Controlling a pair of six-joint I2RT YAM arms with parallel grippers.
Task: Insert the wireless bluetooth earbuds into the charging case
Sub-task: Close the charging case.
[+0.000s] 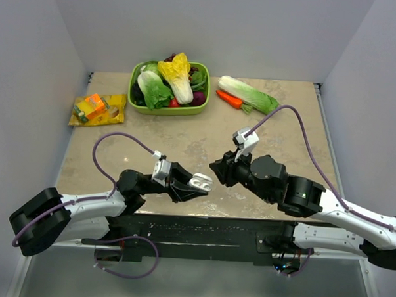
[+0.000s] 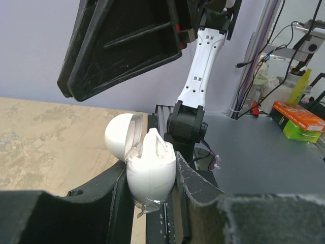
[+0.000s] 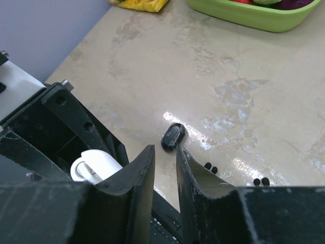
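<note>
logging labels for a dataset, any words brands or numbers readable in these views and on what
No text can be read in any view.
Yellow and orange packet: it has printing, but too small to read.
Orange box beyond the table: print too blurred to read.
Charging case: plain white, no marking shows.

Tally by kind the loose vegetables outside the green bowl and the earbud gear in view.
Leafy cabbage: 1
Carrot: 1
White charging case, lid open, held in the left gripper: 1
Black earbud, lying loose: 1 (only one shows)
Total: 4
</note>
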